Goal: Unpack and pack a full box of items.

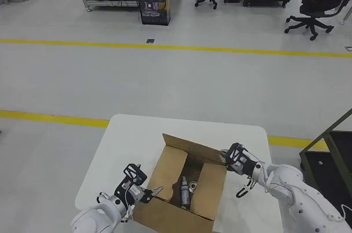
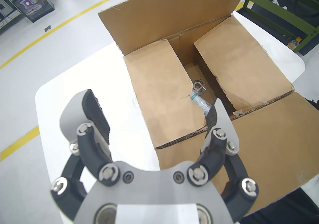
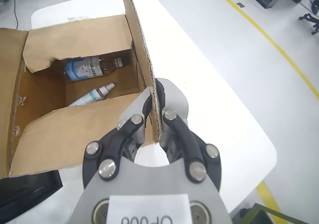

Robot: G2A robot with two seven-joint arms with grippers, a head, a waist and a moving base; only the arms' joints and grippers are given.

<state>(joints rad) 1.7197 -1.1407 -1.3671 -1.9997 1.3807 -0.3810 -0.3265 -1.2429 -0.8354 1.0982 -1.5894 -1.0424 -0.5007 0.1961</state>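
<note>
Pinching far flap [image 2: 169, 8]: right gripper [image 3: 154, 96] | left gripper [image 2: 153, 105] spread, at box [image 2: 269, 140] edge

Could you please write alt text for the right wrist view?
The right gripper pinches an upright flap of an open box on a table. A large bottle and a spray bottle lie inside.

Cardboard box [image 1: 164, 170] sits open on the white counter [image 1: 129, 145], a small bottle [image 1: 184, 193] and a metal fitting [image 1: 193, 186] side by side inside; right claw [image 1: 227, 156] clamps the raised far flap [image 1: 190, 146] at its corner, left claw [image 1: 148, 187] spread wide at the near-left corner.
</note>
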